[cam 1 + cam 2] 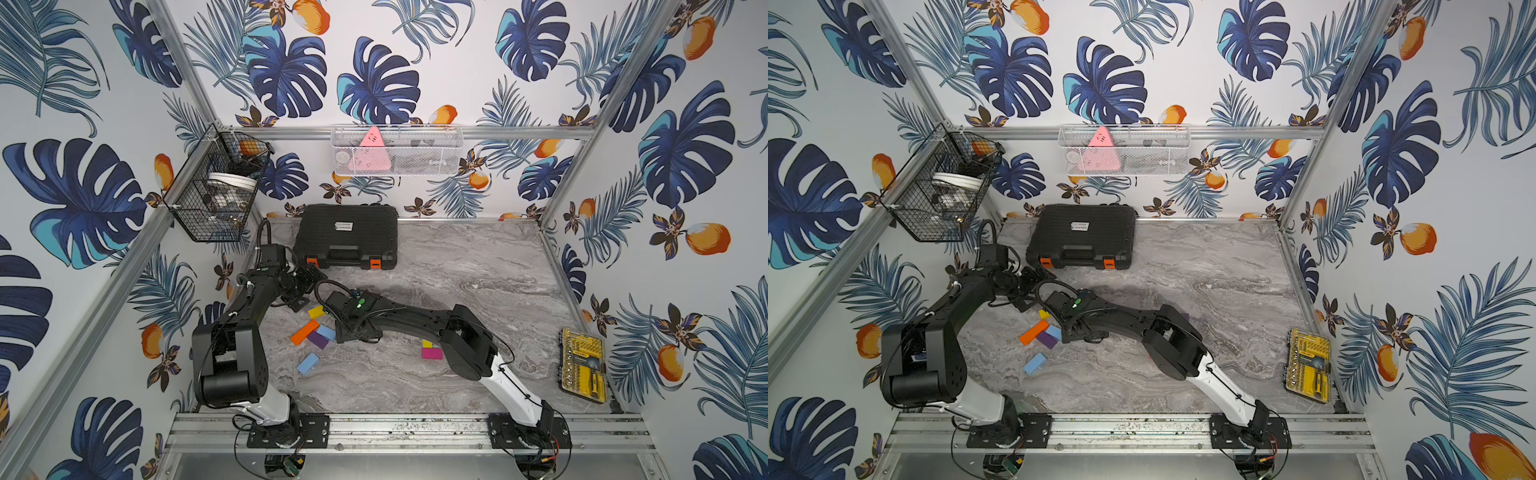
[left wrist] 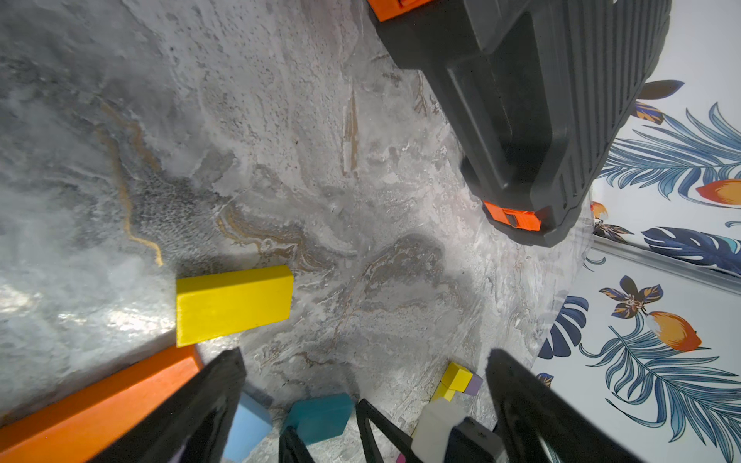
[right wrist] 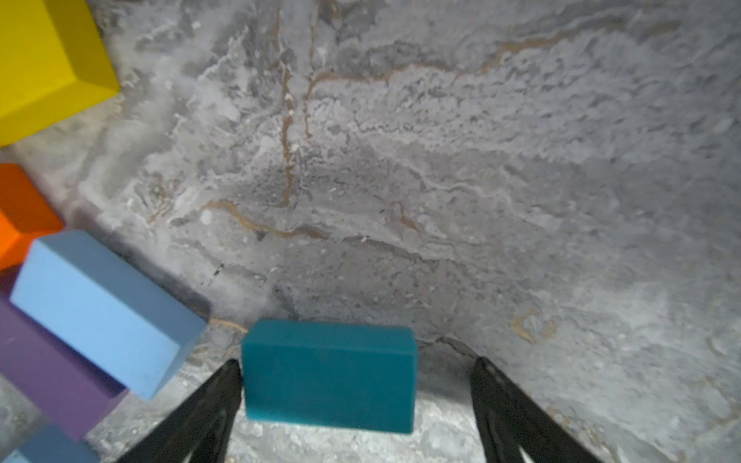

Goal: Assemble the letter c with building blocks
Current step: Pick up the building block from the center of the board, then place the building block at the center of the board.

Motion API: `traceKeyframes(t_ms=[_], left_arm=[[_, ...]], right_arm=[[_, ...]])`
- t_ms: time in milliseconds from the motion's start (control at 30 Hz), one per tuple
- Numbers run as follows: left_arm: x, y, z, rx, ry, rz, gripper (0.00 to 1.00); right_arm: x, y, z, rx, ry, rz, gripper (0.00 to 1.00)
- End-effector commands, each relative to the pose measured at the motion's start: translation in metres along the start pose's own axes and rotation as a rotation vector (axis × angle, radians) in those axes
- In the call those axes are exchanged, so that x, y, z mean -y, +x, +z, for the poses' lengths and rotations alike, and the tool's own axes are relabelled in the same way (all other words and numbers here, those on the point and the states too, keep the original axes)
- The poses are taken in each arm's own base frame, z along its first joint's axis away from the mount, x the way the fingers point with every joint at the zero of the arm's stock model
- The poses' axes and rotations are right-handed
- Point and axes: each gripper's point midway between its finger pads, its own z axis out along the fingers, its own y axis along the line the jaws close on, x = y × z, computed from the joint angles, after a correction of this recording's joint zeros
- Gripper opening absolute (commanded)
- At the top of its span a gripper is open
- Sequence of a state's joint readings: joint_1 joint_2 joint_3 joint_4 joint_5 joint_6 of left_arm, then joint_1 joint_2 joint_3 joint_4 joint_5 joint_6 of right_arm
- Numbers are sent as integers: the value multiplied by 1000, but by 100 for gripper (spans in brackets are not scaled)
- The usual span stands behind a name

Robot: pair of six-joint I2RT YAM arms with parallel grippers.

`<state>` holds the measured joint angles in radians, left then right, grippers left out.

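right gripper (image 3: 357, 362) straddles a smooth, solid teal rectangular block (image 3: 328, 377).

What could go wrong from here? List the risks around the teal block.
1. The teal block sits off-centre in the open right gripper: one finger at its side, the other apart, so closing may push or twist it.
2. The light blue block lies close beside that finger and could get nudged.
3. The open left gripper hovers nearby; the arms might collide.
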<state>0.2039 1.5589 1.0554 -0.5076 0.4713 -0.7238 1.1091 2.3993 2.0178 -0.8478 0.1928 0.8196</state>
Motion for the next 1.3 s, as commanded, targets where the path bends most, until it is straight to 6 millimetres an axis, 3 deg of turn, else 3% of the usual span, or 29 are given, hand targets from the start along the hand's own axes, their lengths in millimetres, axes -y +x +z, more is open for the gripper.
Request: traceKeyframes(t_ms=[0, 167, 333, 500, 700, 800, 900, 1033, 1067, 1167, 1267], left_arm=[[2, -2, 1, 2, 22, 8, 99], [3, -3, 0, 4, 24, 11, 99], [3, -2, 0, 0, 30, 11, 99], [1, 1, 4, -9, 38, 20, 99], [6, 11, 6, -32, 57, 47, 99], [18, 21, 6, -51, 66, 85, 99], [33, 36, 7, -68, 74, 135, 99], [57, 67, 12, -106, 86, 224, 99], [62, 75, 14, -114, 89, 242, 99], [76, 95, 17, -139, 102, 284, 99], [86, 114, 19, -159, 103, 326, 99]], right_arm=[[7, 7, 6, -27, 32, 5, 88], [4, 9, 11, -33, 29, 2, 80], [4, 6, 1, -9, 12, 3, 63], [13, 3, -17, 30, 5, 7, 55], [46, -6, -55, 100, 17, 25, 55], [80, -7, -79, 136, 34, 54, 55], [131, 0, -96, 150, 74, 101, 55], [211, 17, -116, 152, 109, 215, 55], [236, 30, -114, 134, 129, 246, 55], [277, 50, -120, 115, 122, 322, 55], [297, 66, -121, 93, 118, 351, 56]])
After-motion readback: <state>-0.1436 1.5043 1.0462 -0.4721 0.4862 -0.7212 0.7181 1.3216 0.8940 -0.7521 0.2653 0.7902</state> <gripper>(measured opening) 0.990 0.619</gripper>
